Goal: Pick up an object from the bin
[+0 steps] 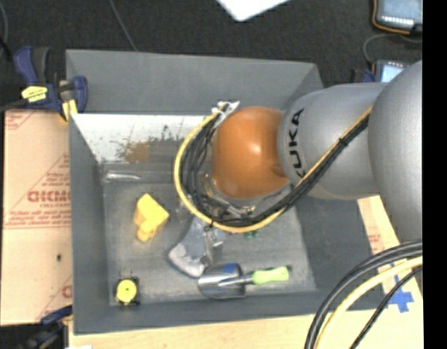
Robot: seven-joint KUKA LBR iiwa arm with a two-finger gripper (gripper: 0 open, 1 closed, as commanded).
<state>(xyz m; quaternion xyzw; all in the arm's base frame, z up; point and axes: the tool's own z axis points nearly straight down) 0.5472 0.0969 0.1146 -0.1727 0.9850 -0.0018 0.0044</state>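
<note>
Grey metal bin (158, 100), dark surround. Hand (206, 247) low over grey-blue lump (181, 259), part hidden under orange wrist cover (245, 151); grip can't tell.

In the bin (172, 86): 4 things, 1 of each kind. 1 yellow block toy (149, 217). 1 small round yellow thing (126, 291) w/ a black bit. 1 grey lump (183, 259). 1 scoop (245, 276) w/ a green handle & a shiny silver end.
</note>
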